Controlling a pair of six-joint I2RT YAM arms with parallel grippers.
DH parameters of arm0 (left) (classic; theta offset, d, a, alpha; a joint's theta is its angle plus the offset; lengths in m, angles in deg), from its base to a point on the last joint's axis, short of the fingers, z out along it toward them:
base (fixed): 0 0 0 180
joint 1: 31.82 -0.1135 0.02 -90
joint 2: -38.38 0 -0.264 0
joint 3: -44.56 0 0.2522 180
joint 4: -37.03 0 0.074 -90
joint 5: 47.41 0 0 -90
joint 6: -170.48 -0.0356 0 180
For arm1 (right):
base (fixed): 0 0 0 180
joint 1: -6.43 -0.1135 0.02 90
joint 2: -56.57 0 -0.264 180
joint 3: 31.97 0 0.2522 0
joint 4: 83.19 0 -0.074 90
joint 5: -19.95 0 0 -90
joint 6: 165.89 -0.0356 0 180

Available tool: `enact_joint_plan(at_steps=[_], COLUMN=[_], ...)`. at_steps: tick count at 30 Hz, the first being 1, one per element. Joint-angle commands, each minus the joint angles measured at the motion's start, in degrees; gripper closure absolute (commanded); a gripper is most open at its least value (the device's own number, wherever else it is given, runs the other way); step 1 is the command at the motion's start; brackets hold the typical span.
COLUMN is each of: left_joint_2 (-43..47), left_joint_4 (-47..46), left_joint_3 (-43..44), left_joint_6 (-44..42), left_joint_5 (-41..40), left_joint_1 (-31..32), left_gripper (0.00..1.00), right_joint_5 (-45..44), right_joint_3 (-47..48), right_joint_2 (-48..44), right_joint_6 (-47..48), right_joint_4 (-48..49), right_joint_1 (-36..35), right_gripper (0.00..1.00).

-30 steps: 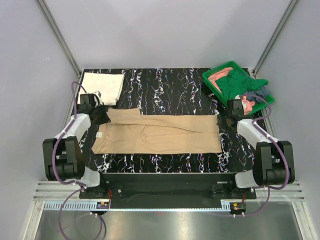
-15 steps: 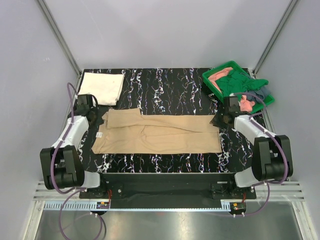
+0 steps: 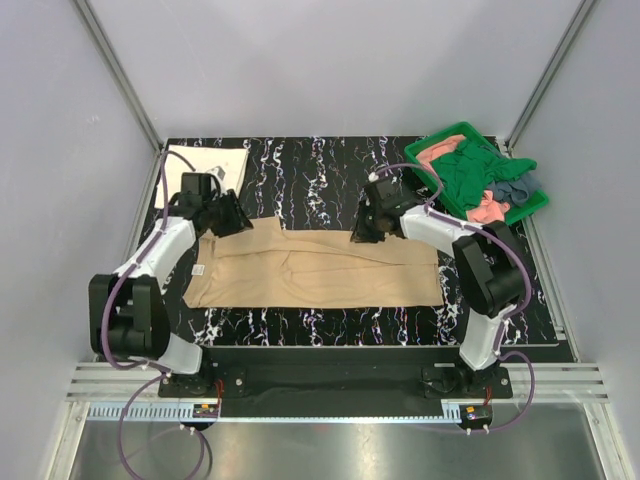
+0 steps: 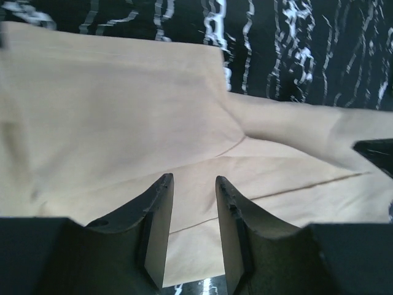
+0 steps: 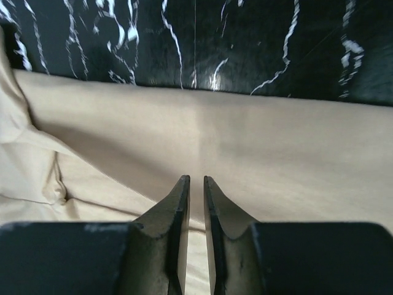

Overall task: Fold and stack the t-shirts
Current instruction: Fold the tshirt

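A tan t-shirt lies folded into a long band across the middle of the table. My left gripper hovers over its back left corner, open, with only tan cloth showing below the gap at the left gripper. My right gripper is at the shirt's back edge near the middle. The right gripper has its jaws a narrow slit apart with nothing between them, above tan cloth. A folded cream-white t-shirt rests at the back left.
A green tray at the back right holds a dark green t-shirt, a salmon-pink one and a grey-blue one, spilling over its rim. The black marbled table shows behind the tan shirt.
Both arms swung inward from the tan shirt's ends: the left to its back left corner, the right to its back edge. The left jaws opened; the right jaws narrowed.
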Motion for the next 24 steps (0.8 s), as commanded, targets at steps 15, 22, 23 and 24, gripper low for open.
enact_joint_plan(at_steps=[15,22,23,24], left_joint_2=[-12.38,-18.47,-18.38,-18.29], left_joint_4=[6.46,8.58,8.67,8.58], left_joint_3=[12.49,14.96,14.69,14.43], left_joint_6=[-2.93,-6.11,-6.28,-6.37], left_joint_5=[-16.48,-10.58,-10.67,-11.02], left_joint_1=[0.85,-2.49,-2.50,-4.07], left_gripper=[0.48,0.46,0.46,0.45], right_joint_5=[-2.49,-4.16,-4.50,-4.77], right_joint_3=[0.57,-1.36,-1.44,-1.01], right_joint_2=[3.57,4.64,4.46,4.20], right_joint_6=[5.22,5.31,5.57,5.93], right_joint_4=[-0.27,0.17,0.25,0.17], right_joint_1=[-3.56,-5.59,-5.59,-5.59], right_gripper=[0.78,0.78,0.77,0.76])
